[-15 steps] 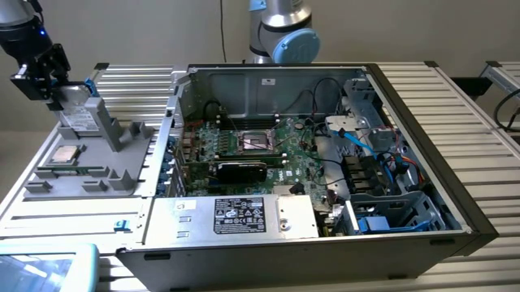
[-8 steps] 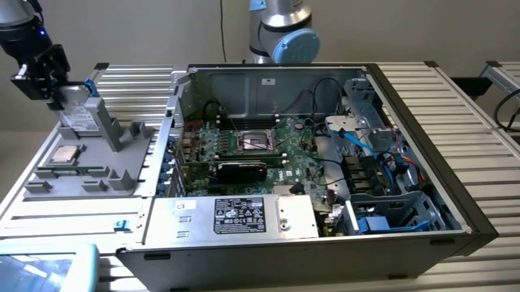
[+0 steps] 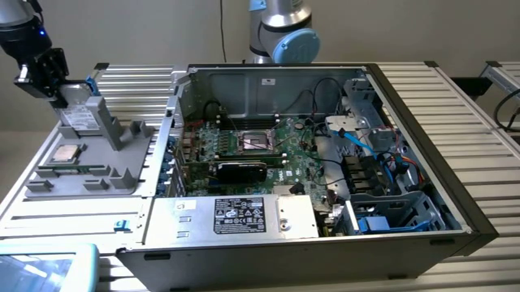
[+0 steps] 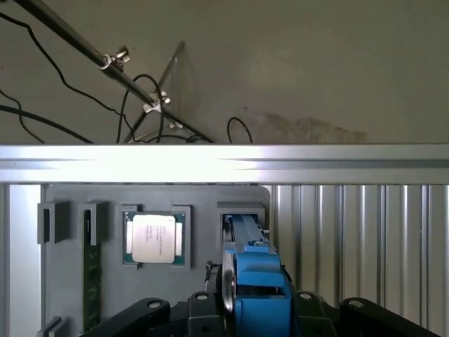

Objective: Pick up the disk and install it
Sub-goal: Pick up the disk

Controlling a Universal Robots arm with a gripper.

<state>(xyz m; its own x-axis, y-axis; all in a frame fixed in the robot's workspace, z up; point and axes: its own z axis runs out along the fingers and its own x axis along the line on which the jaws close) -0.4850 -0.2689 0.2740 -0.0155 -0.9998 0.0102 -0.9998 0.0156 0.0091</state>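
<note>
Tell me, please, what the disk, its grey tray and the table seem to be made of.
The disk: silver-grey body looks like bare metal, with a white paper-like label; its blue frame looks like moulded plastic, smooth and evenly coloured. The grey tray: matt, uniform, probably plastic. The table: ribbed, shiny slats, likely aluminium.

The exterior view sits high and some way back. It looks down at a slant over the whole open computer case (image 3: 284, 255) and the ribbed counter (image 3: 463, 121), with the grey tray (image 3: 81, 176) just beside the case on the exterior view's left. The wrist view hangs close over that tray, facing across it to the counter's edge rail and the floor beyond. Both views take in the tray, its CPU chip (image 3: 65, 154) and the disk (image 3: 81, 115).
</note>
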